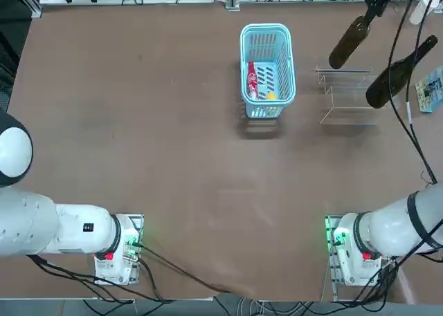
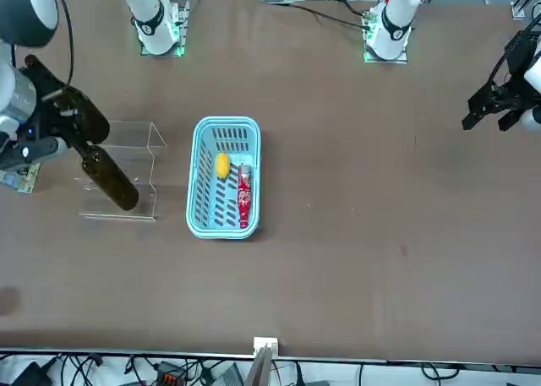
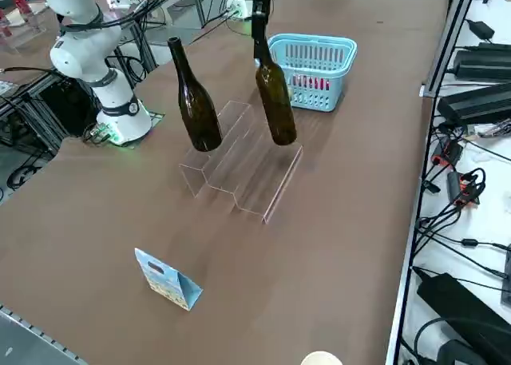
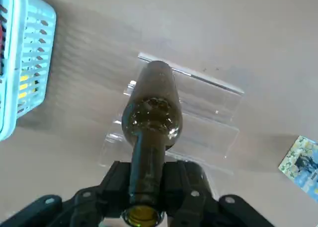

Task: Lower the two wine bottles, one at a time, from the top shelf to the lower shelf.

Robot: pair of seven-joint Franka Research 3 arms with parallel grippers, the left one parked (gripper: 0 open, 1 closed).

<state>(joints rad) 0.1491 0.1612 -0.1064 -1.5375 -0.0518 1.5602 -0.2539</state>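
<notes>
At the bottom of the wrist view, the right pincer (image 4: 145, 197) is clamped on the neck of one wine bottle (image 4: 151, 117), which hangs over the clear stand (image 4: 208, 105), so it can be set lower. The other bottle (image 3: 196, 101) stands upright on the stand's top shelf (image 3: 231, 113), left of centre in the side view, apparently waiting its turn.

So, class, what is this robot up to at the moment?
The right gripper is shut on the neck of one wine bottle and holds it upright over the clear acrylic stepped stand. The second wine bottle stands on the stand's highest step. A light-blue basket sits beyond the stand.
</notes>
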